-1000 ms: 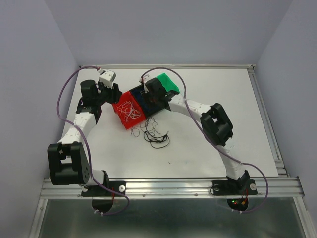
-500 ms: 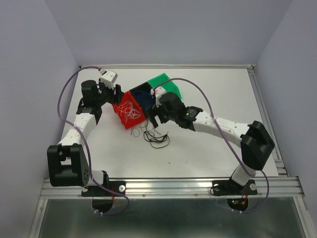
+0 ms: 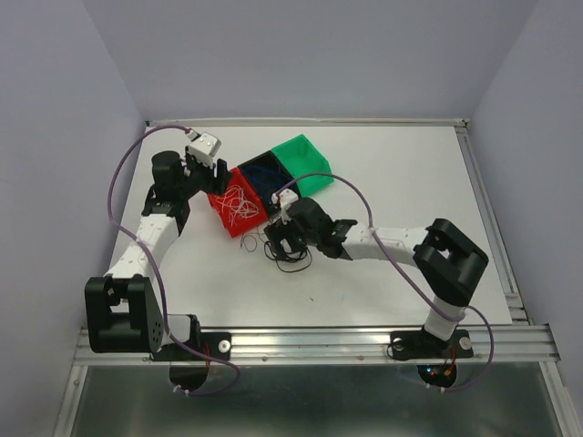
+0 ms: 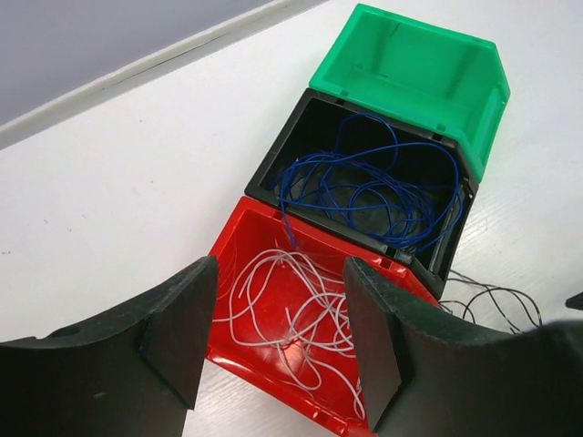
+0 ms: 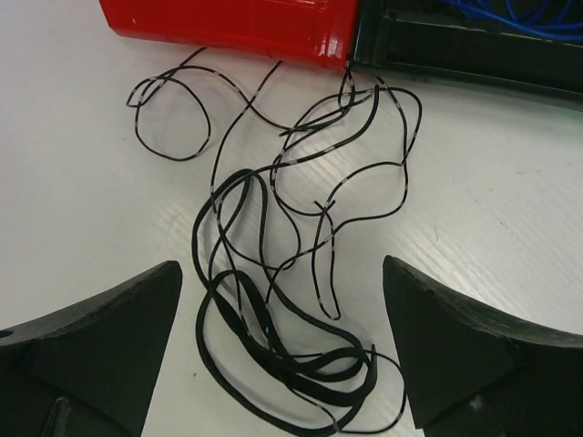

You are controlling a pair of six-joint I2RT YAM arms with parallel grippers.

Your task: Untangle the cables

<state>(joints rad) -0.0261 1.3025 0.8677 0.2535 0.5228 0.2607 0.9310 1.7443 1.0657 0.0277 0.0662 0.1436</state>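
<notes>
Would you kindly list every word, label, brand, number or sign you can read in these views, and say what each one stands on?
None: no legible text shows on the red bin, the black bin, the green bin, the left arm, the right arm or the table.

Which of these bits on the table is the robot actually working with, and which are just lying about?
In the job:
black cables loose on the table
white cables in the red bin
blue cables in the black bin
right end effector, open above the black ones

Just there:
green bin, empty
robot's purple cords
</notes>
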